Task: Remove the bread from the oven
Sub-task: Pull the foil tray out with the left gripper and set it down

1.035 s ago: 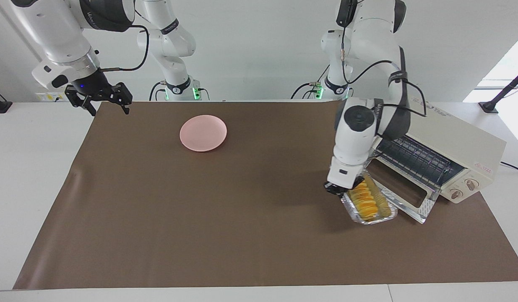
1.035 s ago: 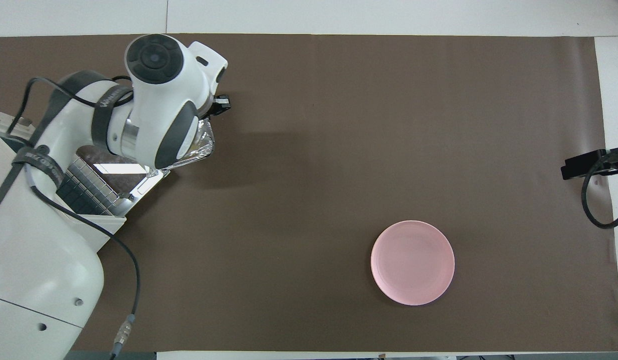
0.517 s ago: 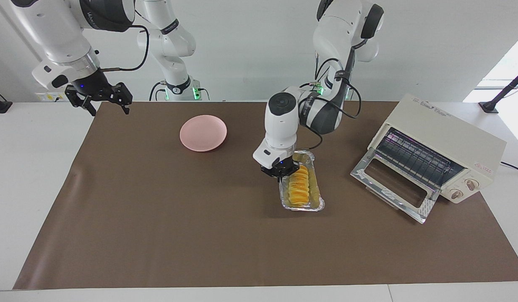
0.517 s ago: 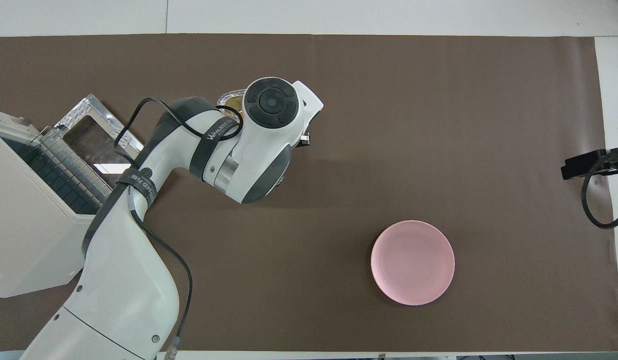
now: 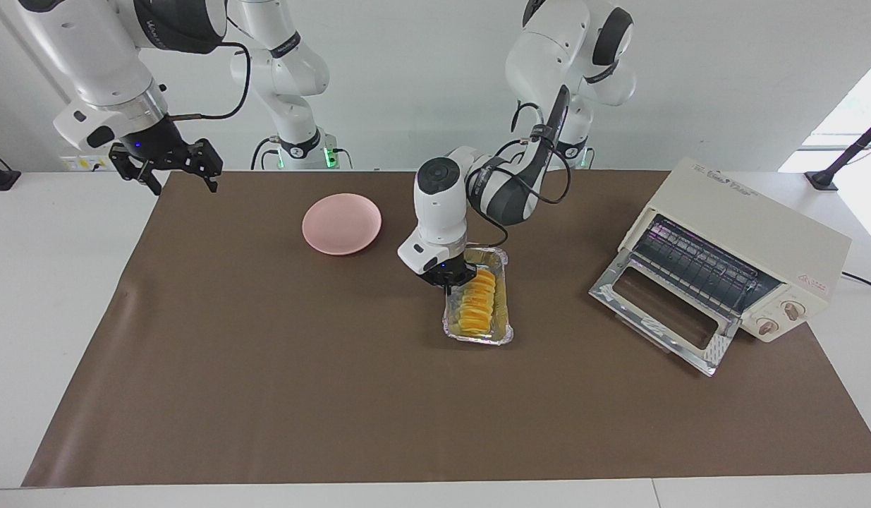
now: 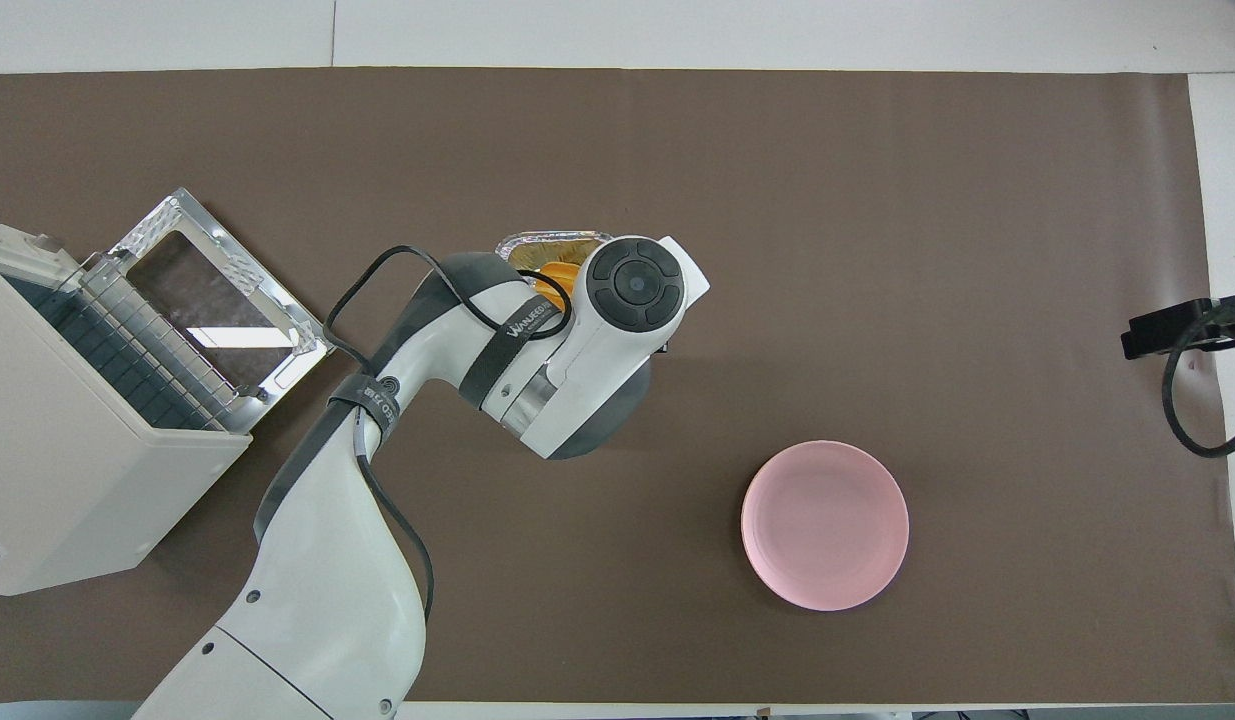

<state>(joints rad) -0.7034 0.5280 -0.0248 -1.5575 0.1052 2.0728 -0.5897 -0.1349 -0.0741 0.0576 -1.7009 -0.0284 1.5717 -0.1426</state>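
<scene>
The bread (image 5: 475, 302), a ridged golden loaf, lies in a silver foil tray (image 5: 504, 282) near the middle of the brown mat. My left gripper (image 5: 448, 276) is shut on the tray's long rim on the side toward the pink plate. I cannot tell if the tray rests on the mat or hangs just above it. In the overhead view my left wrist covers most of the tray (image 6: 552, 240) and bread (image 6: 554, 277). The cream oven (image 5: 752, 233) stands at the left arm's end of the table, its door (image 5: 661, 317) down and its rack bare. My right gripper (image 5: 171, 169) waits open in the air.
A round pink plate (image 5: 342, 224) lies on the mat nearer to the robots than the tray, toward the right arm's end; it also shows in the overhead view (image 6: 825, 525). The oven (image 6: 77, 450) and its open door (image 6: 217, 300) take up the mat's corner.
My left gripper has carried the tray with the bread from in front of the oven door to the middle of the mat, toward the plate. The right arm has not moved.
</scene>
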